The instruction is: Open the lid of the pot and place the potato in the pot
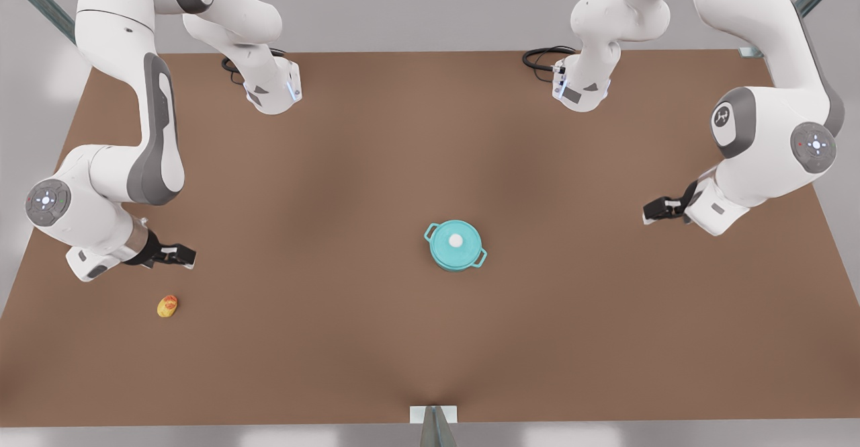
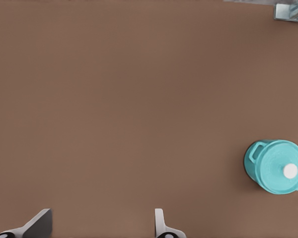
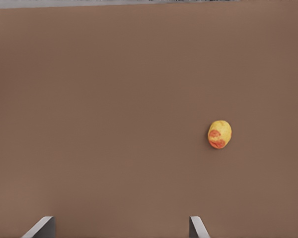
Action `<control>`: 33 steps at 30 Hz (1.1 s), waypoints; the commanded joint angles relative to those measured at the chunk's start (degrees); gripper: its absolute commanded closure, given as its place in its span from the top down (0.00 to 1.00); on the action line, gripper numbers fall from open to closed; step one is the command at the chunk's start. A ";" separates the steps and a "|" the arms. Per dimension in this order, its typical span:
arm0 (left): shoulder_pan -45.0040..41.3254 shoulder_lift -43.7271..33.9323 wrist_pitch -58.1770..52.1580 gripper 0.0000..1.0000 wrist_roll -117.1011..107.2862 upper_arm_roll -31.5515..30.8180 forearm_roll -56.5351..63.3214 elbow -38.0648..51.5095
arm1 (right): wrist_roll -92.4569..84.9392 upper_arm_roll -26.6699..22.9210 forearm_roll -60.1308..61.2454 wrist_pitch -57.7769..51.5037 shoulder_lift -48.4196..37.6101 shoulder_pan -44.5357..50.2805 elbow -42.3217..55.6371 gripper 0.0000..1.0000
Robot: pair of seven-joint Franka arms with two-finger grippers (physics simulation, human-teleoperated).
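Hovering apart, your right gripper gapes near the potato; your left gripper gapes well off the lidded pot.

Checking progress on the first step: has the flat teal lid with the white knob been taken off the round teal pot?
No, the flat teal lid sits closed on the round teal pot.
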 commanded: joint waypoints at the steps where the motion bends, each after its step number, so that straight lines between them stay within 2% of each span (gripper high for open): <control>1: -0.08 -0.05 3.03 1.00 -0.41 -0.08 -0.58 0.04 | -1.31 0.00 -0.07 1.54 0.00 0.00 0.03 1.00; 3: -0.17 0.04 2.95 1.00 -0.23 -0.69 -0.75 0.04 | -1.40 -0.09 0.02 1.63 0.70 -0.09 0.03 1.00; 5: -1.48 1.89 0.66 1.00 -2.25 -4.64 -0.23 -0.14 | -1.57 -0.35 -0.16 1.98 3.08 -2.02 0.12 1.00; 6: -4.82 2.15 1.10 1.00 -8.04 -8.51 -0.05 0.21 | -1.48 -0.71 -0.16 2.86 4.74 -2.81 1.17 1.00; 8: -18.17 6.72 0.66 1.00 -26.59 -9.04 3.90 7.68 | -1.57 -1.06 -0.94 3.48 7.73 -3.60 3.54 1.00; 10: -26.70 17.52 0.13 1.00 -38.19 -9.22 3.90 17.87 | -1.57 -1.06 -2.18 7.52 10.46 -4.31 5.48 1.00; 11: -27.85 23.41 0.40 1.00 -42.94 -9.13 4.43 23.05 | -1.48 -1.06 -2.18 7.52 12.22 -4.13 5.56 1.00; 12: -27.94 26.84 2.77 1.00 -45.67 -9.13 4.52 24.56 | -1.40 -1.06 -2.53 7.69 12.75 -4.13 5.65 1.00; 15: -29.17 31.06 11.65 1.00 -55.08 -9.22 7.07 24.47 | 2.56 -1.76 -2.70 7.69 16.44 -4.22 7.06 1.00; 20: -30.93 32.47 13.14 1.00 -54.72 -9.13 11.01 21.05 | 2.91 -2.90 -4.20 9.72 22.15 -4.48 11.45 1.00; 22: -31.37 32.03 23.07 1.00 -50.51 -9.13 14.45 12.34 | 2.82 -3.61 -4.29 9.72 23.73 -4.57 12.77 1.00; 33: -31.37 34.93 26.41 1.00 -49.63 -9.13 15.07 11.64 | 3.00 -3.61 -4.02 13.14 34.54 -7.47 20.33 1.00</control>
